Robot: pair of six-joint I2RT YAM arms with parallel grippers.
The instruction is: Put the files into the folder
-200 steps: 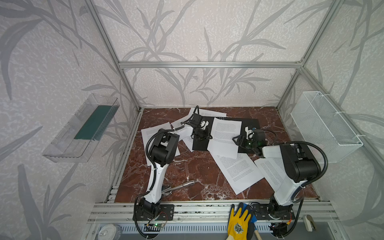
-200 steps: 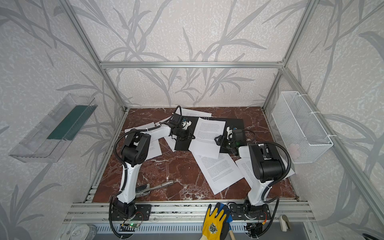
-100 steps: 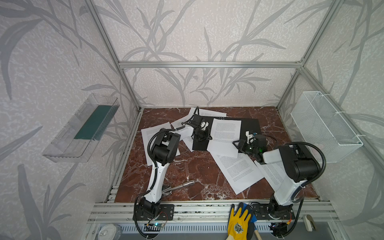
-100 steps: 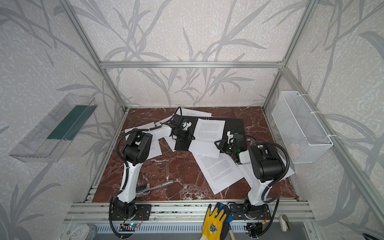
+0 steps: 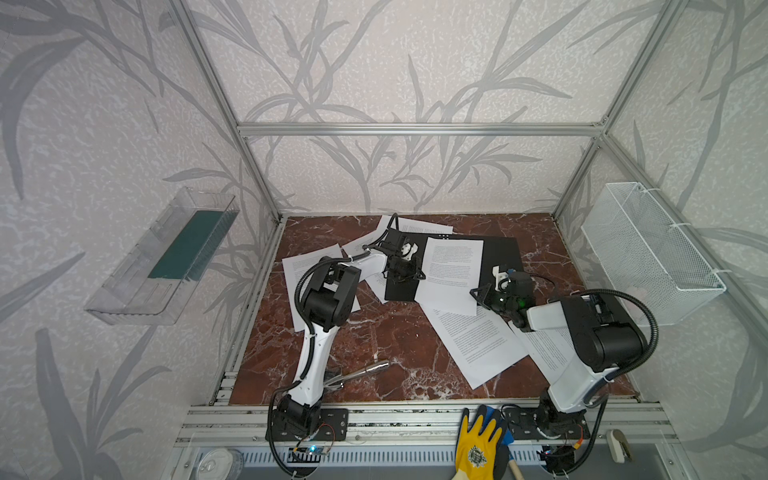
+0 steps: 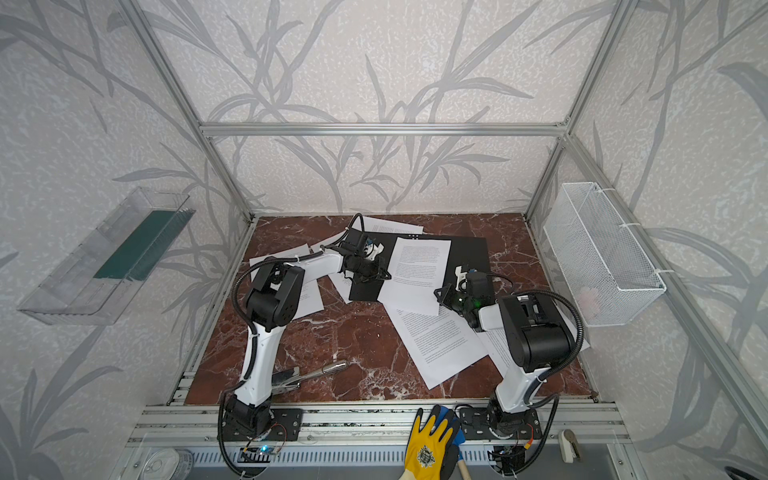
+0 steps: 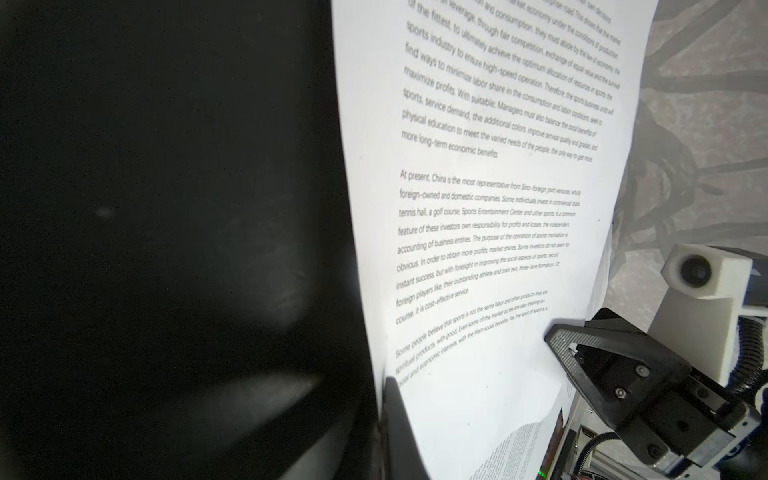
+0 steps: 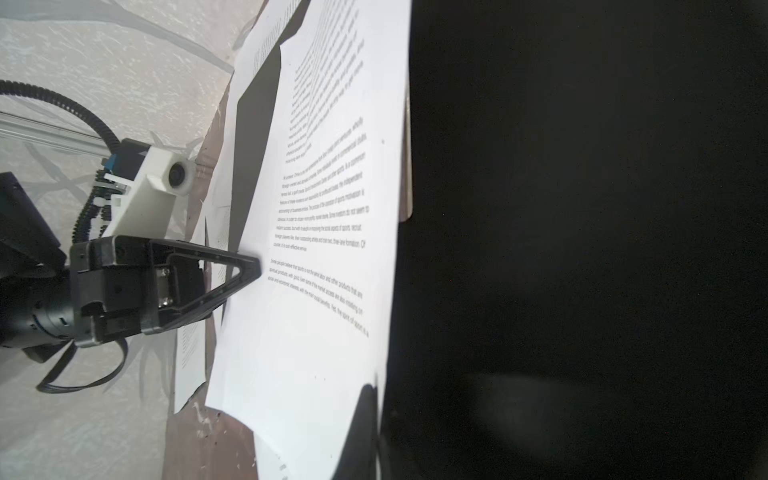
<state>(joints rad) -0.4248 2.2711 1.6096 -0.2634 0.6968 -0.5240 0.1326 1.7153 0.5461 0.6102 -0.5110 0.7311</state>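
Observation:
The folder lies open at the back of the table, black inside up. One printed sheet of the files rests across it. My left gripper is shut on that sheet's left edge. My right gripper is shut on its right edge. More files lie loose: a front sheet, one under the right arm, a left sheet and a back sheet.
A clear wall tray holding a dark green slab hangs on the left. A white wire basket hangs on the right wall. A metal hand tool lies near the left arm's base. A yellow glove sits on the front rail.
My right gripper was open at the sheet's right edge and has closed on it. The left gripper and the sheet have stayed where they were.

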